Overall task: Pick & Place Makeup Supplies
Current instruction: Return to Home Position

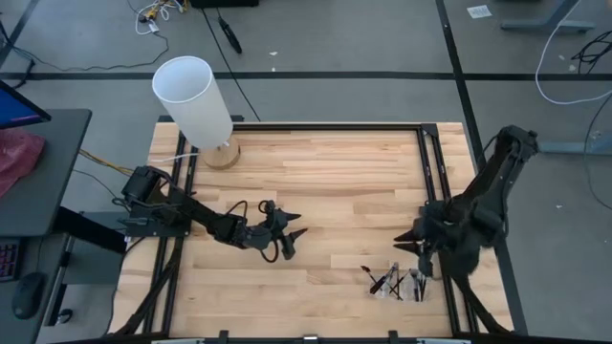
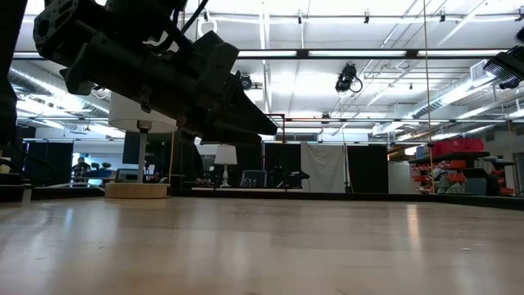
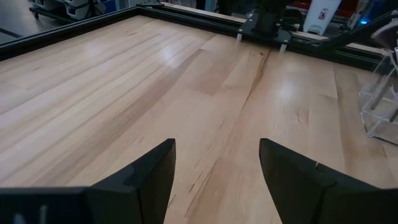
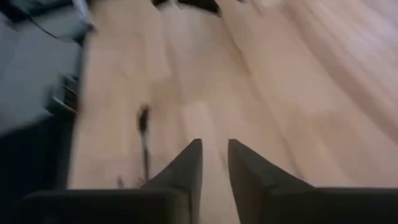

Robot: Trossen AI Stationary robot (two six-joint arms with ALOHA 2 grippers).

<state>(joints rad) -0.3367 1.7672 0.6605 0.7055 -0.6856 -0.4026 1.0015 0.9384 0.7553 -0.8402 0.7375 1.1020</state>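
The makeup brushes [image 1: 394, 281] are thin dark sticks with pale parts, bunched in a small clear holder near the table's near right corner; one dark brush [image 4: 143, 132] shows blurred on the wood in the right wrist view. The holder's clear wall [image 3: 380, 104] shows in the left wrist view. My left gripper [image 1: 295, 230] hovers open over the table's middle, pointing right, above the wood [image 2: 264, 127] [image 3: 216, 163]. My right gripper [image 1: 400, 243] hovers just beyond the brushes, pointing left, its fingers a narrow gap apart [image 4: 215, 160]. Neither holds anything.
A big white cylinder [image 1: 194, 98] stands on a round wooden base [image 2: 137, 190] at the table's far left corner. Black frame rails [image 1: 426, 172] run along the table's edges. Bare wood lies between the two grippers and toward the far edge.
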